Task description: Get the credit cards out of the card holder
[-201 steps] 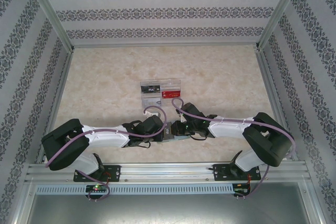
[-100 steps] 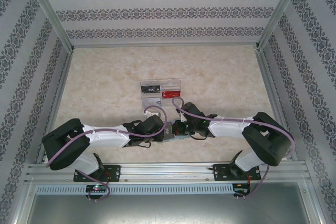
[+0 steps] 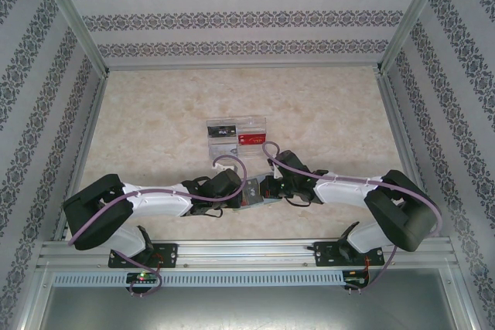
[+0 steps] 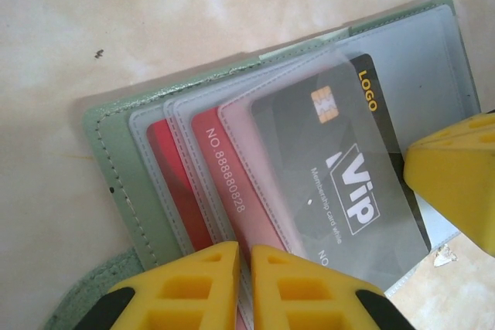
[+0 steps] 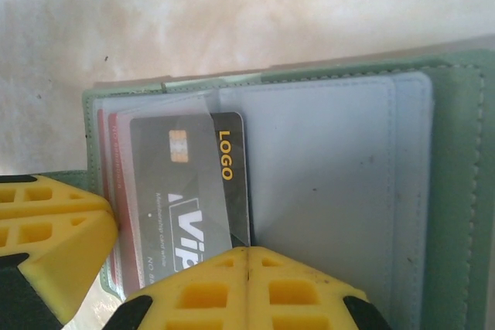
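Open card holder (image 3: 250, 193) lies on the tabletop (image 3: 155, 121), toward the near edge, between the two arms. Fingers of the left hand (image 4: 244, 284) are narrow and seem to pinch the soft clear sleeves (image 4: 433, 59). Fingers of the right hand (image 5: 247, 287) are closed at a corner of the black card (image 5: 186, 191); true grip unclear. The credit cards (image 4: 213, 183) look thin, stiff, slick and light. Best pinched by an exposed edge, with the holder pinned.

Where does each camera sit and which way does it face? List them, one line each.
Top external: above and behind, looking down on the table; left arm and right arm show.
Left wrist: close over the open holder; own yellow jaws at bottom.
Right wrist: close over the holder's pale pockets; own jaws at bottom.
Shared: both wrist views show the black card.
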